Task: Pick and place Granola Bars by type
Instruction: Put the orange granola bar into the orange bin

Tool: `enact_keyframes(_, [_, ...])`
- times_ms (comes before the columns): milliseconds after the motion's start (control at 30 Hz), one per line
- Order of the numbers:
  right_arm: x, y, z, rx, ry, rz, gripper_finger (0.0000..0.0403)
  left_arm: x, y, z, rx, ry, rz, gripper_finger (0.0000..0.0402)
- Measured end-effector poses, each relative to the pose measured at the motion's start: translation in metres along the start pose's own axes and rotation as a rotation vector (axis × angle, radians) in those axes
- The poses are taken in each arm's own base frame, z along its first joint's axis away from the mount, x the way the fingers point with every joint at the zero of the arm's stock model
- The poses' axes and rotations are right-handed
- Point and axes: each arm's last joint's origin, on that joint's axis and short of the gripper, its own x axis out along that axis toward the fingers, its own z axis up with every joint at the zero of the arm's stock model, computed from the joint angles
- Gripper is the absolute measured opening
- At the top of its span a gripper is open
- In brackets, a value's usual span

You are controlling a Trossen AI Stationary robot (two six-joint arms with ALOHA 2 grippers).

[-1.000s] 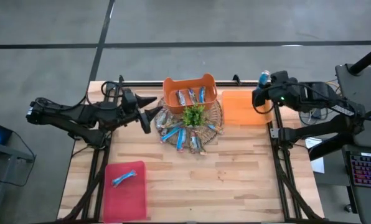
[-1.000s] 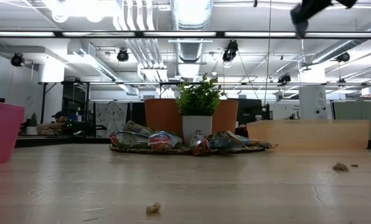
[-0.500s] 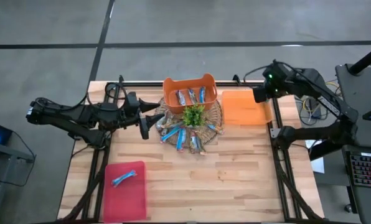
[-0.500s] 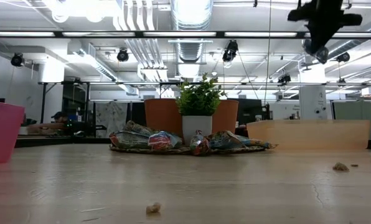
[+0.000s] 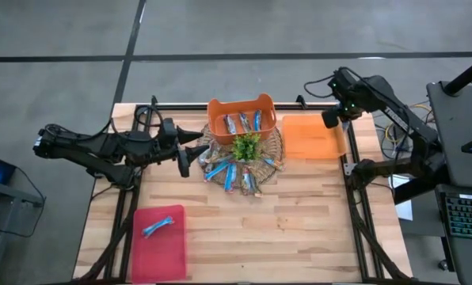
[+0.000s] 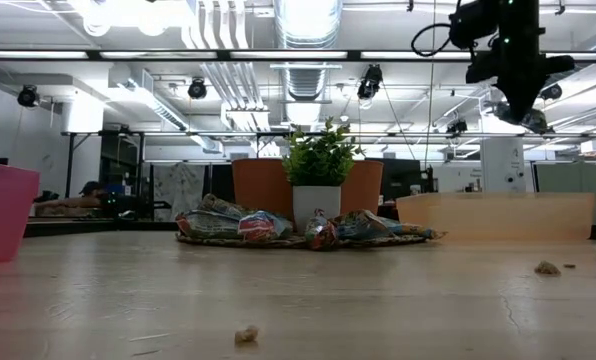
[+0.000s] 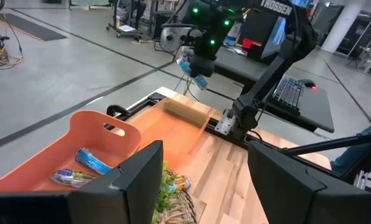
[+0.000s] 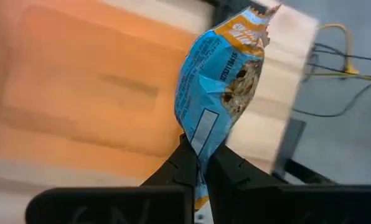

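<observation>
On the pale wooden table (image 5: 299, 214), the right gripper (image 8: 198, 163) pinches a shiny blue-wrapped granola bar (image 8: 223, 81) above the flat orange tray (image 5: 311, 136), probably its sorting spot; the left gripper (image 5: 190, 149), fingers parted, waits beside the wicker mat's pile (image 5: 234, 172).

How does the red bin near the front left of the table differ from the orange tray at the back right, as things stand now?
The red bin is red and sits at the table's front left; the orange tray is orange and sits back right. The red bin holds one blue bar; the orange tray looks empty, with the right gripper above it, shut on a blue granola bar. Both are rectangular and lie flat on the wooden table.
</observation>
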Motion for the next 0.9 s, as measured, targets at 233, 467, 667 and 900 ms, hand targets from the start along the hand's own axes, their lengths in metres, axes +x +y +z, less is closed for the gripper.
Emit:
enact_keyframes(233, [0.026, 0.004, -0.005, 0.144, 0.058, 0.027, 0.0008, 0.001, 0.000, -0.001, -0.005, 0.004, 0.003, 0.0216])
enact_keyframes(467, [0.071, 0.012, -0.015, 0.230, 0.101, -0.009, 0.0008, 0.001, 0.000, -0.001, -0.013, 0.008, 0.005, 0.0216])
enact_keyframes(667, [0.103, 0.017, -0.025, 0.256, 0.094, -0.059, 0.0008, 0.001, 0.000, -0.002, -0.012, 0.013, 0.006, 0.0216])
enact_keyframes(900, [0.131, 0.022, -0.032, 0.255, 0.102, -0.080, 0.0008, 0.001, 0.000, -0.002, -0.031, 0.021, -0.013, 0.0216])
